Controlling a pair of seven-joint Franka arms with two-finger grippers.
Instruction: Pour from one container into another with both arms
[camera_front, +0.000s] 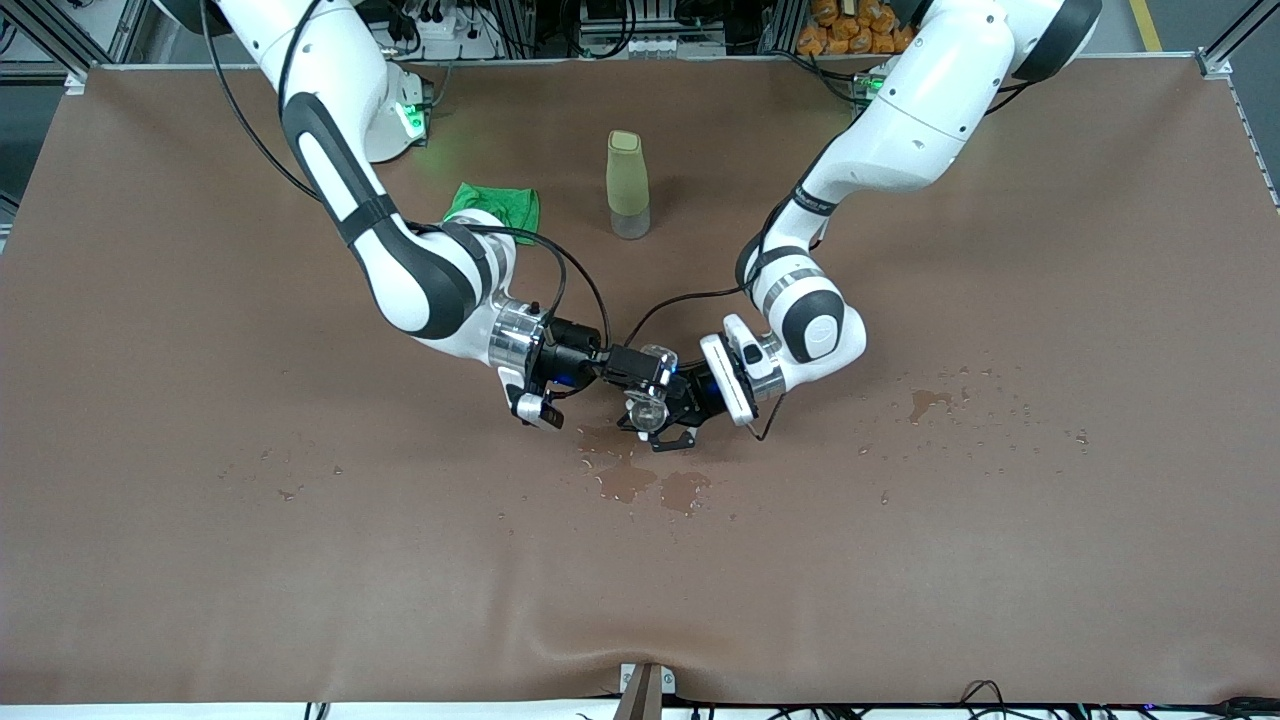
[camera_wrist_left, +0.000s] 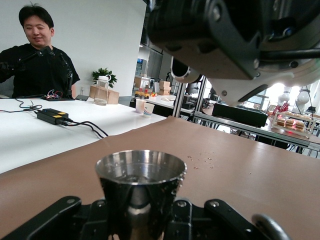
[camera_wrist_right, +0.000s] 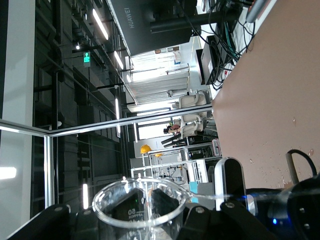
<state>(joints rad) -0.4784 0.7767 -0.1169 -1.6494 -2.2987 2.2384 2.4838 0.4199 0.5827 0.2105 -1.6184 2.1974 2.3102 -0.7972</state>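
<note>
Brown cloth covers your surface (camera_front: 200, 560), and both arms meet over its middle. Your right arm (camera_front: 400, 260) comes down from its base, bends at the elbow and turns its wrist sideways, so the right hand (camera_front: 632, 372) points toward the left arm's end of the surface. Your left arm (camera_front: 900, 120) folds back on itself and sends the left hand (camera_front: 668, 412) the other way, until the two hands almost touch.

The right hand is clamped on a clear glass beaker (camera_wrist_right: 137, 202); the right wrist view shows it tipped on its side, with the room standing sideways around it. The left hand is closed on a metal cup (camera_wrist_left: 140, 187), which sits upright in the left wrist view with its rim level and droplets on its outer wall. From the front, the beaker's mouth is just above the cup.

A good deal is hard to make out — the front view crowds both containers into one small knot of black fingers and glass, so you cannot tell there whether liquid is running. The fingers of both hands are mostly cut off at the frame edge in the wrist views.

Wet patches (camera_front: 640, 485) darken the cloth just nearer the front camera than the hands. A tall olive-green bottle (camera_front: 627, 185) stands upright farther from that camera, with a crumpled green cloth (camera_front: 495, 205) beside it toward the right arm's end.
</note>
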